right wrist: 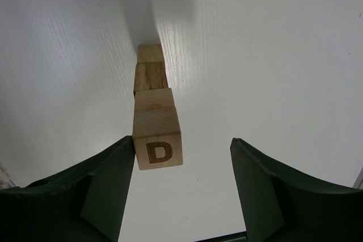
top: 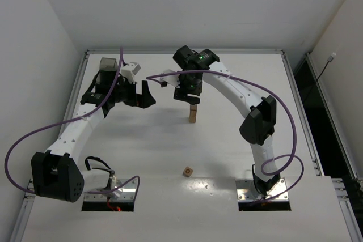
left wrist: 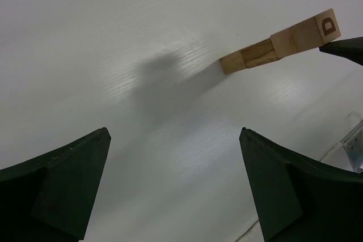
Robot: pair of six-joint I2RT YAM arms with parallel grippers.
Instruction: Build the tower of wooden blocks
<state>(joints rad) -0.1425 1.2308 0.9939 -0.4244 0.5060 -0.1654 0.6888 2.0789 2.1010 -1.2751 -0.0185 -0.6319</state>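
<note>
The tower (top: 193,115) is a narrow column of four light wood blocks near the table's middle. Its top block (right wrist: 158,138) shows a letter D. My right gripper (right wrist: 182,140) hangs over the tower's top, open. Its left finger (right wrist: 110,179) lies against the D block's side, and a wide gap separates the block from the right finger. In the top view this gripper (top: 190,96) hides the tower's top. My left gripper (top: 144,96) stands open and empty to the left of the tower (left wrist: 278,46). One loose wood block (top: 188,171) with a dark ring mark lies nearer the front.
A translucent dark-grey housing sits at the back left, on my left arm's wrist. The table's metal rim (top: 181,51) runs along the back. Purple cables loop beside both arms.
</note>
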